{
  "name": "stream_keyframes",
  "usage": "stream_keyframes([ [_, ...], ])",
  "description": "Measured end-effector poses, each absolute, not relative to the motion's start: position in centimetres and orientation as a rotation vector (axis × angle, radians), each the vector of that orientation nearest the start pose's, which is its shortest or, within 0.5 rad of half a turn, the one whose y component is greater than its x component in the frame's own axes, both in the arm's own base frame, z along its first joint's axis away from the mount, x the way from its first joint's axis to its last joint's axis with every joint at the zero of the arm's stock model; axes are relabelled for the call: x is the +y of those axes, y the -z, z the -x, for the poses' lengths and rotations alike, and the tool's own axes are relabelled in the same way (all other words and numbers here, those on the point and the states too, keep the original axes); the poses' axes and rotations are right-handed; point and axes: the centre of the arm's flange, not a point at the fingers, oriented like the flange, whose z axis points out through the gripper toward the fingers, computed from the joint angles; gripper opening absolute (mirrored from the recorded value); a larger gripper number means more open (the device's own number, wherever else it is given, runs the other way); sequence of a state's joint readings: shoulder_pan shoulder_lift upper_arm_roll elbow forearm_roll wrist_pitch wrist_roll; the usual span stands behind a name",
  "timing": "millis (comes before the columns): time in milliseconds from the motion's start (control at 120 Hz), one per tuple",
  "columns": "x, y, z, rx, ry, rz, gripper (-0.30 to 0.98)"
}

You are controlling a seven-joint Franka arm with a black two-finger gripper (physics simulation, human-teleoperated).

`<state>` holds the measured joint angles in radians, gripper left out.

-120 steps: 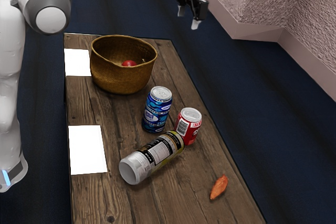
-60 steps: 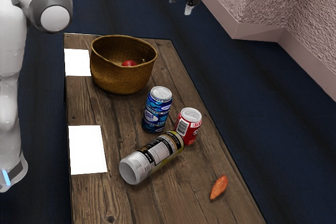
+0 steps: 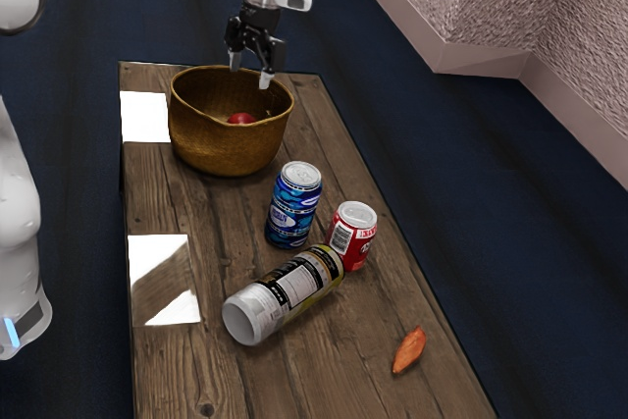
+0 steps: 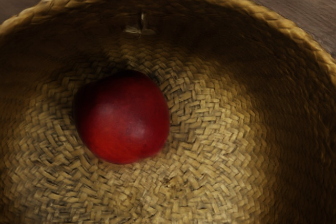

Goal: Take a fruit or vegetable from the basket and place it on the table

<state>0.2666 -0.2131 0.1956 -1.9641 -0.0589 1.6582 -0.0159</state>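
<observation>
Hovering above basket (image 3: 224, 149), gripper (image 3: 250, 71) empty

Jaws stand well apart, nothing between them. Red fruit (image 4: 123, 118) lies inside basket, on its woven floor. Blue can (image 3: 293, 208) upright near basket; red can (image 3: 357, 242) and tipped bottle (image 3: 289, 289) farther from it; orange vegetable (image 3: 409, 351) farthest from basket, on table (image 3: 255, 375).

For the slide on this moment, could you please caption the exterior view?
Open gripper poised above a woven basket holding a red fruit, cans and a carrot-like vegetable beyond.
</observation>
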Motion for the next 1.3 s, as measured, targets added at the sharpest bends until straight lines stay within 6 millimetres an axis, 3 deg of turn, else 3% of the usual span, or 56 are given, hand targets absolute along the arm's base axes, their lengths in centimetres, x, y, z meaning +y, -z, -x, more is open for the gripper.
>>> stream_keyframes([
  [150,22.4,-52.2,-44.0,-0.804,-0.082,3.146,0.69],
  [650,22.1,-47.1,-43.7,-0.838,-0.039,3.127,0.69],
  [1300,23.0,-44.0,-43.8,-0.879,-0.051,3.107,0.69],
])
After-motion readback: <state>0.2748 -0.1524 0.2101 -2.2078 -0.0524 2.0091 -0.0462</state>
